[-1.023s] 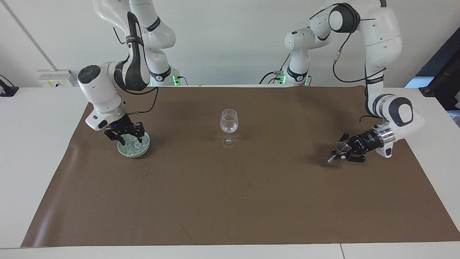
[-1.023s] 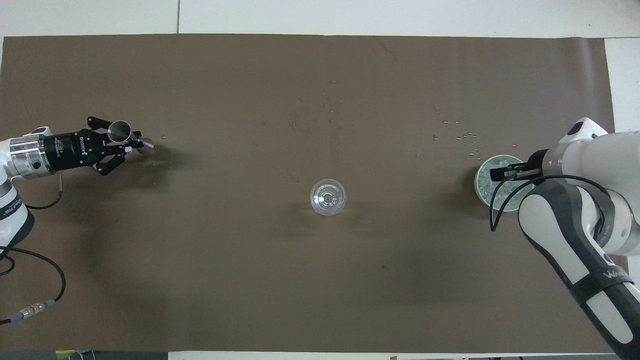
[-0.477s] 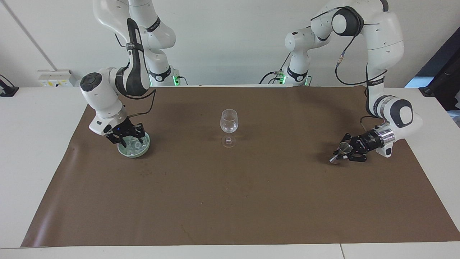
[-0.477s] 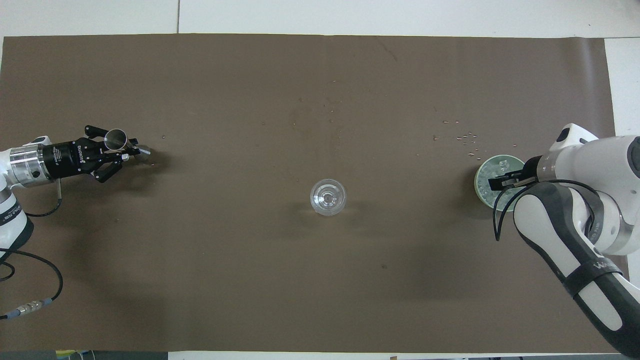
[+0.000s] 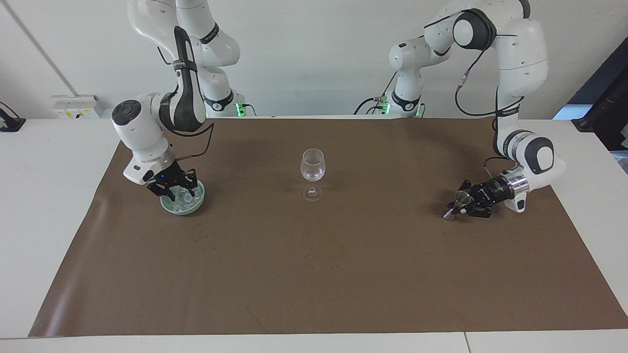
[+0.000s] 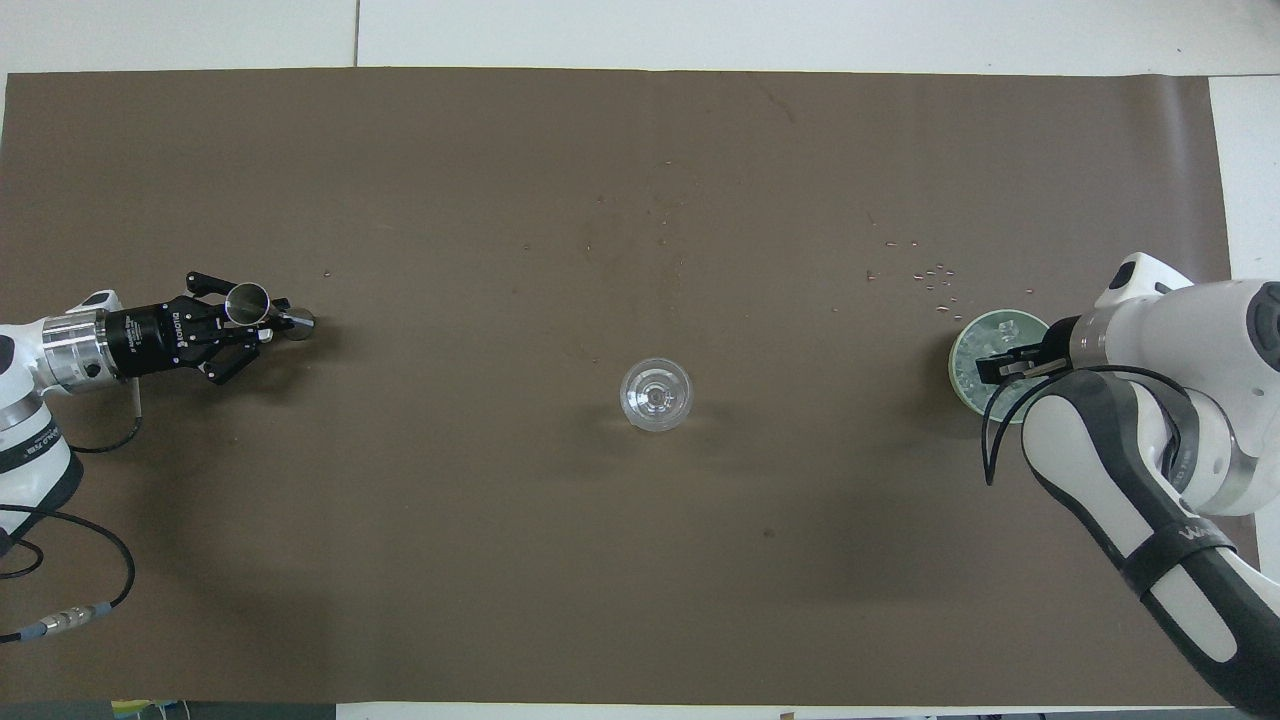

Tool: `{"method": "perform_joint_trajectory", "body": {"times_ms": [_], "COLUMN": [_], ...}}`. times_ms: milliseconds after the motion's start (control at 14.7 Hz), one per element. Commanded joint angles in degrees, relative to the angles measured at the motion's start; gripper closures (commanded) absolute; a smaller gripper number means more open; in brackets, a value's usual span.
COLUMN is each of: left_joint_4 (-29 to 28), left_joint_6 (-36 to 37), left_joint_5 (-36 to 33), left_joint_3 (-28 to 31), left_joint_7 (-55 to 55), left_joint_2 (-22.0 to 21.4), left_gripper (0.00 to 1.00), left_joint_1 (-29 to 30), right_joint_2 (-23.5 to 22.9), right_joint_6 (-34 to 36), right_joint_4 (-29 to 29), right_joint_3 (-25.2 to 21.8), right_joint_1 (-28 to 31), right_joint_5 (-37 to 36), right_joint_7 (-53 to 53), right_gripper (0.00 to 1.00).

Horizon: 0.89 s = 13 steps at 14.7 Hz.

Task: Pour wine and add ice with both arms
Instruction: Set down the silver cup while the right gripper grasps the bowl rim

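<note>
Clear ice (image 5: 189, 197) heaps in a green bowl (image 5: 182, 212), three o'clock of the glass (image 6: 655, 394) seen from overhead. Right gripper (image 5: 173, 192) is down in it; we cannot tell its grip. Cubes are slick, so one could squirt out onto the mat (image 5: 314, 274). Left gripper (image 6: 262, 318), nine o'clock, pinches a steel jigger (image 6: 246, 300) that is upright. Glass looks empty; jigger contents unseen.

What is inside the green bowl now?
The bowl holds clear ice cubes. The right gripper reaches down into it, and in the overhead view it and the arm cover part of the ice. Whether the gripper holds a cube cannot be seen.
</note>
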<state>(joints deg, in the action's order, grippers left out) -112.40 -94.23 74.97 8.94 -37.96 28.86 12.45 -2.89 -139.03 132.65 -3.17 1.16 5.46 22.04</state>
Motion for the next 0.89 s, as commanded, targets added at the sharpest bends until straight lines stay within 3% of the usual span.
{"method": "perform_joint_trajectory", "body": {"times_ms": [0,68,136,477,818], "left_joint_4": [-1.42,-1.42,-1.42,-0.72,5.88], "left_joint_6": [-0.43,-0.43,-0.35,0.18,-2.8], "left_joint_5": [0.52,0.44,0.44,-0.78,-15.36], "left_joint_3": [-0.33,-0.33,-0.33,0.02,0.64], "left_joint_7": [0.96,0.96,1.05,1.05,0.96], "left_joint_2": [-1.09,-1.18,-1.18,-1.18,-1.35], "left_gripper": [1.0,0.92,0.01,0.0,0.0], "left_joint_1": [0.73,0.73,0.73,0.91,0.29], "right_joint_2": [1.05,1.05,1.05,1.05,1.05], "right_joint_6": [-1.77,-1.77,-1.85,-1.77,-1.68], "right_joint_4": [2.08,2.0,2.0,1.91,1.91], "right_joint_3": [0.36,0.36,0.36,0.36,0.36], "right_joint_1": [0.34,0.34,0.25,0.16,0.07], "right_joint_5": [0.87,0.87,0.87,0.78,0.78], "right_joint_7": [0.55,0.55,0.55,0.37,0.37], "right_gripper": [0.38,0.39,0.41,0.44,0.46]}}
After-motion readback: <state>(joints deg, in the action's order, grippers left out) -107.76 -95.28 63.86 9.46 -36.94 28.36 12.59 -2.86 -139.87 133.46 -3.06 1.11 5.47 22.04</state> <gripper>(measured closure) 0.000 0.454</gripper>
